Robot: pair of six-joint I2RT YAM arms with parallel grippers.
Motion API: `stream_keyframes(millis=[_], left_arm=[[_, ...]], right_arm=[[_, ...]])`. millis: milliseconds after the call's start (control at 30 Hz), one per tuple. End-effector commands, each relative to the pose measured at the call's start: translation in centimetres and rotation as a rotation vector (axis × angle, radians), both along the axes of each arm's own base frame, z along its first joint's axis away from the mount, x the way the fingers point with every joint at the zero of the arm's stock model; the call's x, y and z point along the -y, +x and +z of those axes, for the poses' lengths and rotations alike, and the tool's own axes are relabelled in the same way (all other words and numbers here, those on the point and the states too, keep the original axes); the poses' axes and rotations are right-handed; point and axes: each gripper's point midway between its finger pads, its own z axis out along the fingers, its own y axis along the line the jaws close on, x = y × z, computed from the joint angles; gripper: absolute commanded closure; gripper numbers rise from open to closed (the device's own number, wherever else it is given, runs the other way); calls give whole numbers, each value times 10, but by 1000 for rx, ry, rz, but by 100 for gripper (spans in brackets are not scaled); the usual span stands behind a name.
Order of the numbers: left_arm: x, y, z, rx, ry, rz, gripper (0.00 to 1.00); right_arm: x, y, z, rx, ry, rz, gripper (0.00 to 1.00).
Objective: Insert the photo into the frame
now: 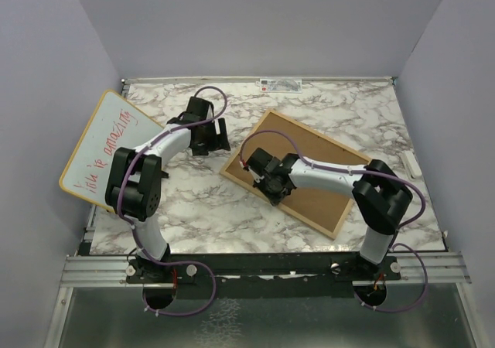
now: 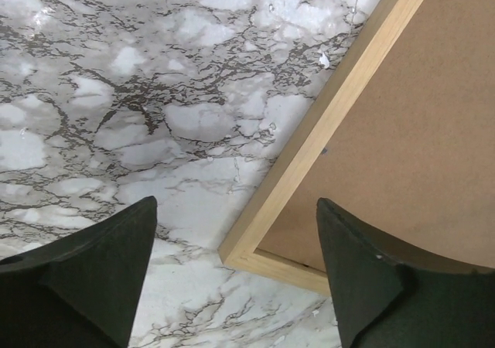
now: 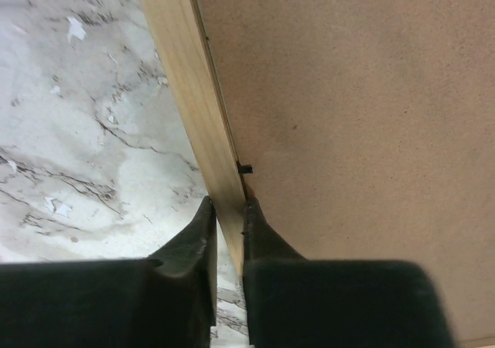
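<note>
A marble-patterned bench [image 1: 201,209] forms the floor of a booth with plain pale lilac walls [image 1: 255,23] on three sides. The frame [image 2: 308,143] lies flat on the bench at a slant, and its brown backing board [image 1: 305,143] faces up inside the light wooden rim.

The right hand [image 3: 228,205] is down on the frame's near long rail, fingers almost together, pinching the thin wood. One finger is outside over the marble and the other inside over the backing. A small black tab sits at the rail's inner edge just ahead of the fingertips.

The left hand [image 2: 236,201] hangs above a corner of the frame, spread wide and holding nothing. Its left finger is over marble and its right finger over the backing, with the corner between them.

Well apart to the left of the left hand, a round-cornered whiteboard [image 1: 104,147] with red handwriting sits at the bench's edge by the side wall. Bare marble shows between the two hands and on the near side of the right hand, up to the metal rail [image 1: 263,269] that carries the arms.
</note>
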Motion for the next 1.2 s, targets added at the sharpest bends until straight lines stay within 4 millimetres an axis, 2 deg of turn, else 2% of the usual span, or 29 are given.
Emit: stream_keyframes(millis=[0, 100, 267, 367, 600, 767, 867, 933, 1033, 1167], left_arm=[[-3, 7, 30, 55, -48, 18, 11], [-9, 1, 39, 59, -62, 39, 2], [-19, -20, 46, 69, -73, 89, 1], [-22, -32, 47, 89, -95, 124, 1], [-3, -48, 46, 74, -256, 148, 1], [21, -53, 41, 44, -437, 148, 1], [38, -43, 58, 97, -588, 136, 1], [43, -39, 63, 100, -635, 144, 1], [44, -36, 57, 68, -657, 192, 8], [47, -38, 42, -34, -725, 291, 38]], right_arm=[[-29, 21, 30, 60, 94, -35, 99], [-45, 30, 52, 86, 160, -44, 99], [-64, 36, 82, 100, 248, -50, 100], [-73, 39, 92, 101, 283, -53, 100], [-88, 47, 101, 112, 326, -64, 99], [-99, 44, 106, 87, 375, -59, 100], [-104, 43, 106, 72, 393, -58, 99], [-106, 43, 106, 65, 398, -59, 99], [-109, 43, 107, 56, 409, -64, 100], [-113, 46, 109, 60, 416, -67, 99]])
